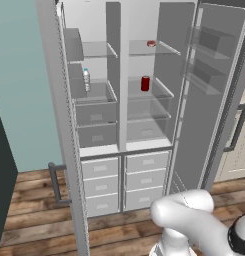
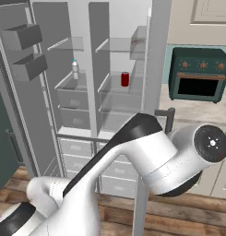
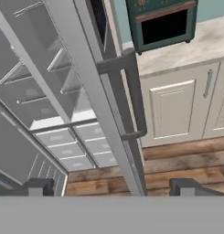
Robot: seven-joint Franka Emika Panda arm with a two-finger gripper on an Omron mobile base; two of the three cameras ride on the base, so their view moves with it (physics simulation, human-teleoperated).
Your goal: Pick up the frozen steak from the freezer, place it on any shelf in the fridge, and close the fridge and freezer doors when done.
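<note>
The two small dark fingertips are seen spread wide at the bottom of the hand view, with nothing held between them; the gripper is pointed at the edge of the tall grey open fridge door and its vertical bar handle, with a dark green countertop oven at one o'clock. In the left base view, the small flat dark-red frozen steak with a pale rim is seen lying on a thin translucent glass shelf at twelve o'clock, in the right-hand section of the tall grey side-by-side appliance; a red cylindrical can stands one shelf below, and a clear bottle stands at ten o'clock in the other section. The placing is judged done already, and door closing to be in hand. A push on the door toward the cabinet is called for next.
</note>
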